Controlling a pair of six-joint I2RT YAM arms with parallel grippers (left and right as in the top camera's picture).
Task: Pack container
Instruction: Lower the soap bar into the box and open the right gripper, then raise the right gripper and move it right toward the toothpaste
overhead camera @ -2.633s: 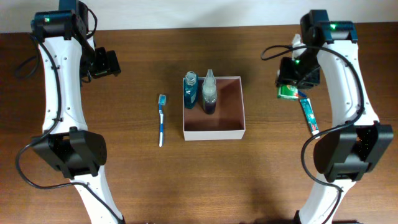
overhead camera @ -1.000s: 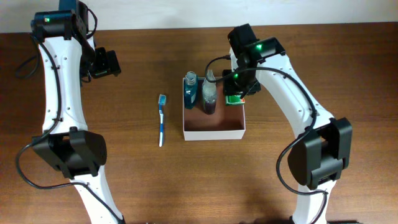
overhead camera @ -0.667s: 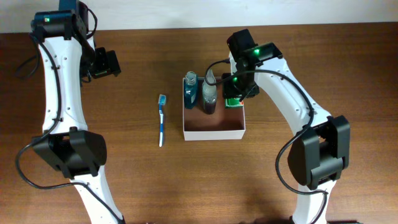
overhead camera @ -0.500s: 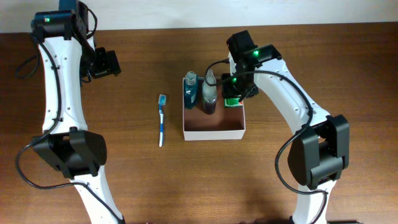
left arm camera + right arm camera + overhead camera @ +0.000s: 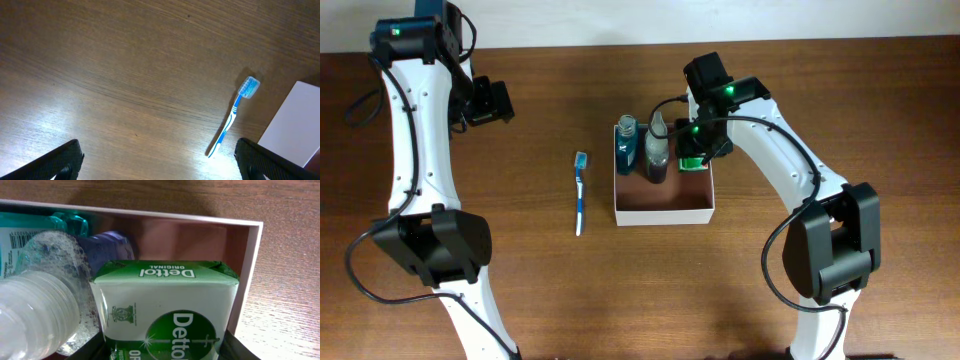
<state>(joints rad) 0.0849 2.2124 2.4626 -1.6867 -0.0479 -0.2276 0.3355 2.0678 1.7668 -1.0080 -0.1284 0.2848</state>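
Observation:
The container [image 5: 665, 211], a square white-walled box with a pinkish-brown inside, sits mid-table; its far wall shows in the right wrist view [image 5: 200, 220]. Two bottles stand in its far left corner: a teal one [image 5: 626, 143] and a clear one with dark liquid [image 5: 657, 150]. My right gripper [image 5: 695, 158] is shut on a green-and-white Dettol soap packet [image 5: 165, 305] and holds it inside the container's far right corner, next to the clear bottle [image 5: 40, 300]. A blue toothbrush [image 5: 580, 192] lies left of the container and shows in the left wrist view [image 5: 232, 116]. My left gripper [image 5: 490, 102] is open and empty, far left.
The brown wooden table [image 5: 520, 300] ends at a white wall along the back. In the left wrist view the container's white corner [image 5: 295, 125] shows at the right edge.
My right arm carried the soap packet from the table's right side to the container and lowered it into the far right corner. The left arm has not moved.

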